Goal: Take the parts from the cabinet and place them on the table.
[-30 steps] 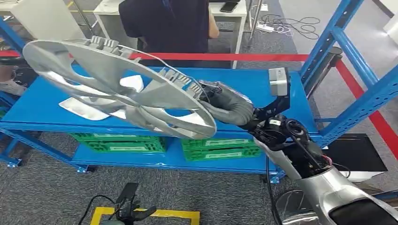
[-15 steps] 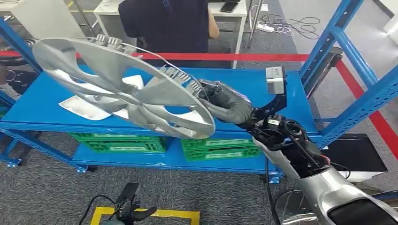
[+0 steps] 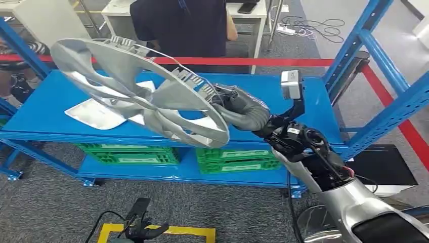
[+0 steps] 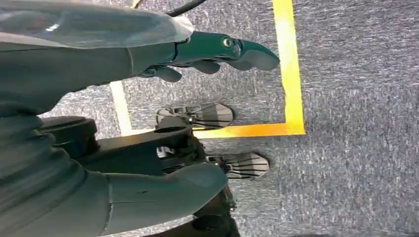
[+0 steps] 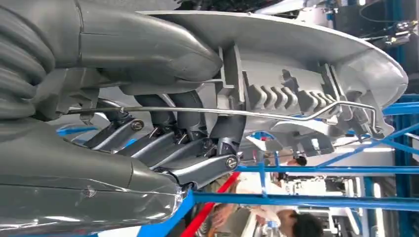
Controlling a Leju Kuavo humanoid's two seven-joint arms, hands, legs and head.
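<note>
Right hand gripping silver wheel cover rim (tilted), above blue shelf; left hand empty, fingers apart

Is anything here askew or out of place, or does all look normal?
Nothing looks damaged or spilled. The silver wheel cover hangs steeply tilted over the blue shelf, because the right hand grips it at one rim. A second silver part lies flat on the shelf. The left hand holds nothing.

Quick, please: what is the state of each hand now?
Left hand: open, holding nothing.
Right hand: gripping the rim of the silver wheel cover.
</note>
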